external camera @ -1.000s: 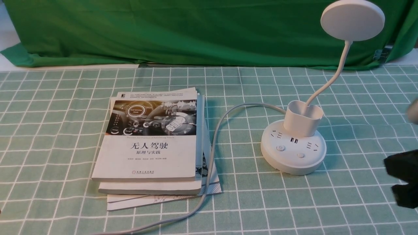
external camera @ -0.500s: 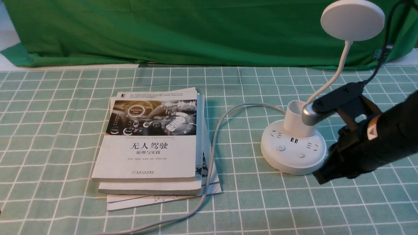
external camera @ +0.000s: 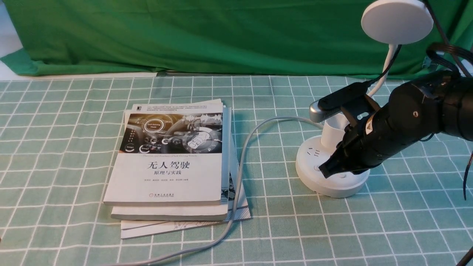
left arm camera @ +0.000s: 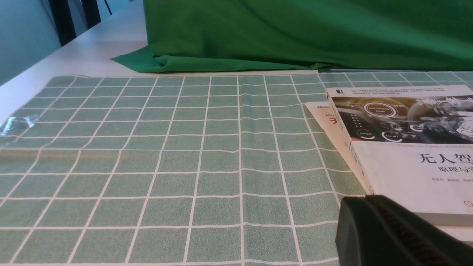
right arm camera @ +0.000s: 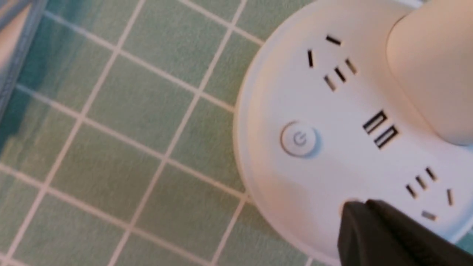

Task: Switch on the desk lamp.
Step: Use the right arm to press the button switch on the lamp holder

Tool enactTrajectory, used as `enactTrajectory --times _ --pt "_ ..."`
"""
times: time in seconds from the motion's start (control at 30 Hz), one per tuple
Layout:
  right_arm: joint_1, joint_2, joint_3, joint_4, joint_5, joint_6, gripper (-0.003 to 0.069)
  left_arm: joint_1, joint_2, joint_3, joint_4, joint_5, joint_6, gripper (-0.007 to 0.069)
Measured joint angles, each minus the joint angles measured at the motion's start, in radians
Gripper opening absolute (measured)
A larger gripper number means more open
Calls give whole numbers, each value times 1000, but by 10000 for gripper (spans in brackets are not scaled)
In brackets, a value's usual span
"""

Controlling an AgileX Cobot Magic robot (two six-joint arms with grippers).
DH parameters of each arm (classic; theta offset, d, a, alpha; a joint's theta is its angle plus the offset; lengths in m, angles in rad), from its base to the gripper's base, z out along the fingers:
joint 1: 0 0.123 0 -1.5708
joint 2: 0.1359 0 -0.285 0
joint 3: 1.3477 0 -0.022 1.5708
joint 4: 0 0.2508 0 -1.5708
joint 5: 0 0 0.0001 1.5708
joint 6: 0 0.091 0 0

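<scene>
Right tool (external camera: 325,171), tips together, sits on the desk lamp (external camera: 334,184) base beside its power button (right arm camera: 299,139); left tool (left arm camera: 391,232): cannot tell.

The white table (left arm camera: 92,55) had a mint-green checked tablecloth (external camera: 55,147) over it, and a green backdrop cloth (external camera: 184,37) was bunched along the top of the frame. On the cloth sat a stack of books (external camera: 173,166) left of centre and the desk lamp (external camera: 308,173) at right. Its grey cord (external camera: 240,177) snaked between them down to the bottom edge.
</scene>
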Motion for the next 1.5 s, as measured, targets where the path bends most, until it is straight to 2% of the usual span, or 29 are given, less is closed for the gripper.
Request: enactTrajectory --times 0.27,1.5 --pt "-28 39 -1 -6 -17 0 28 0 0 0 0 0 0 21" --pt "-37 89 -25 -11 12 8 39 0 0 0 0 0 0 21"
